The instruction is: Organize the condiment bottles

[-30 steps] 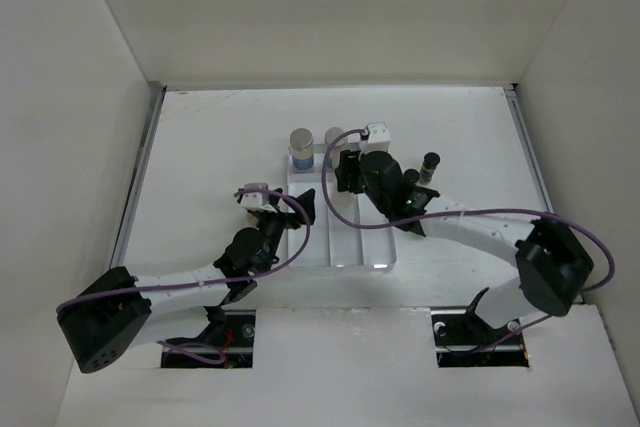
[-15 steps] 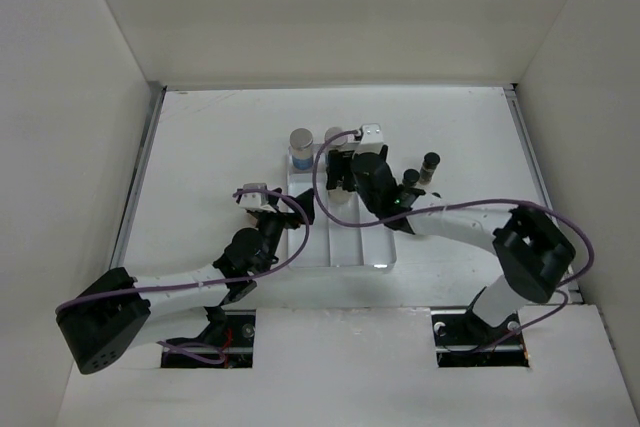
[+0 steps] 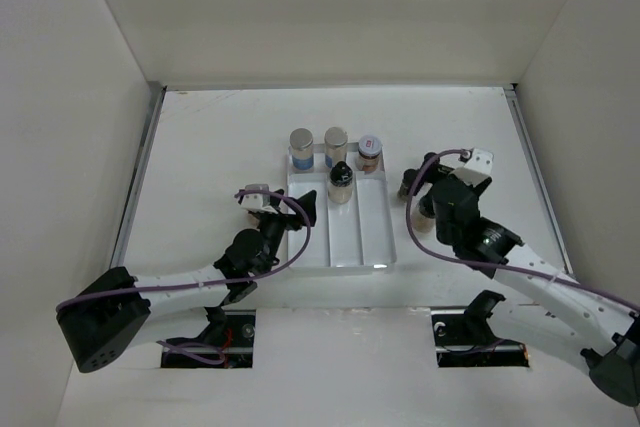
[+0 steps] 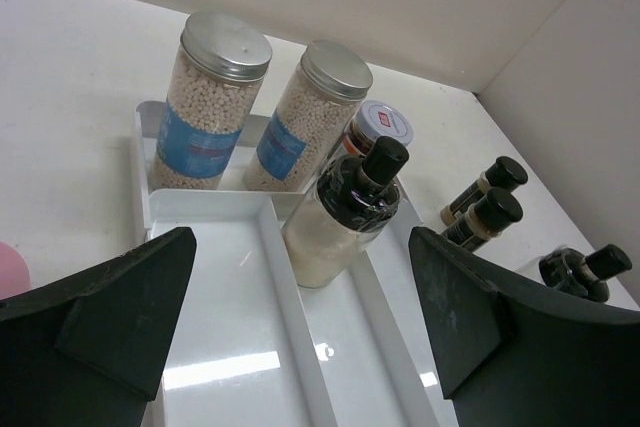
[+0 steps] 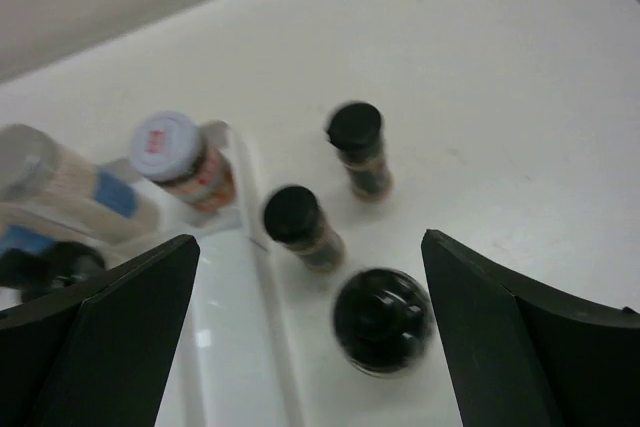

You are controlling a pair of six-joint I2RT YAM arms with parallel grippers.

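Two silver-lidded cylinders (image 3: 301, 147) (image 3: 336, 145) and a pale-lidded, red-labelled jar (image 3: 370, 150) stand along the back of the white tray (image 3: 310, 242). A cream black-capped bottle (image 3: 341, 182) stands in the middle lane just in front of them. My right gripper (image 3: 420, 197) hangs open over the table right of the tray. Below it are two small dark black-capped bottles (image 5: 358, 142) (image 5: 300, 222) and a wider black-capped one (image 5: 382, 319), none touched. My left gripper (image 3: 290, 209) is open and empty at the tray's left edge, facing the cream bottle (image 4: 345, 212).
White walls enclose the table on the left, back and right. The tray's front halves (image 4: 220, 347) hold nothing. A pink shape (image 4: 8, 272) shows at the left edge of the left wrist view. Bare table lies left of the tray and behind it.
My right gripper opened wide and swung right, from above the tray's back to the table beside it. The pale-lidded jar and cream bottle are now uncovered. The left arm stayed still.
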